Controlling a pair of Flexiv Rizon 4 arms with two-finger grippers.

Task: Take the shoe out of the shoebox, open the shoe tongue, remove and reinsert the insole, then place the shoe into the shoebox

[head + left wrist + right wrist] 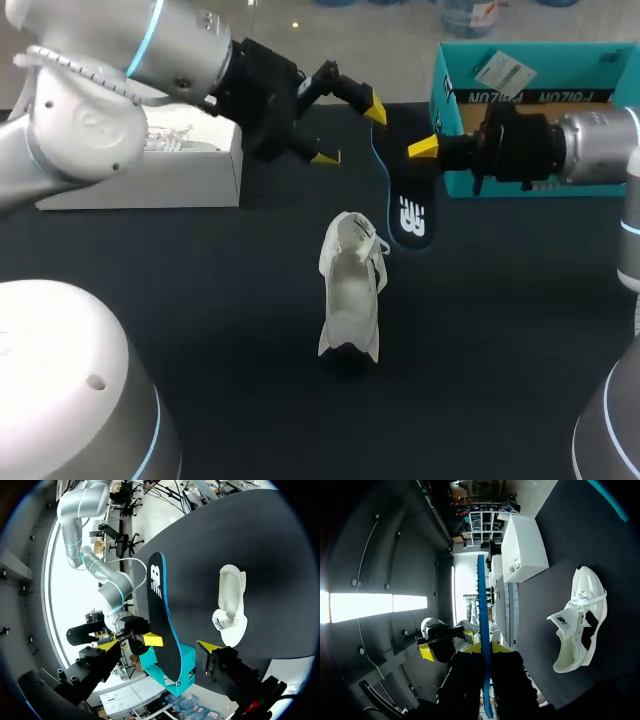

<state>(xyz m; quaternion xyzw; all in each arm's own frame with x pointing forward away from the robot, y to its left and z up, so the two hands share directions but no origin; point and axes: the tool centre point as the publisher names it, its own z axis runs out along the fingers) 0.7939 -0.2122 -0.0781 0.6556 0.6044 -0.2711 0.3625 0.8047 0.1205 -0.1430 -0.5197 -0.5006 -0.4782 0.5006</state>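
Observation:
A white shoe (350, 290) (231, 607) lies on the dark table with its tongue pulled open, also seen beyond my left gripper and beside my right one (580, 620). The dark insole (405, 205), blue-edged with a white logo, hangs above the table behind the shoe. My right gripper (421, 149) is shut on its upper end; in the right wrist view the insole (484, 625) stands edge-on between the fingers. My left gripper (350, 132) is open just left of the insole. In the left wrist view the insole (162, 625) runs between those spread fingers untouched.
The teal shoebox (520, 180) stands at the back right, behind my right arm. A white box lies at the back left, under my left arm. Dark table surface surrounds the shoe on all sides.

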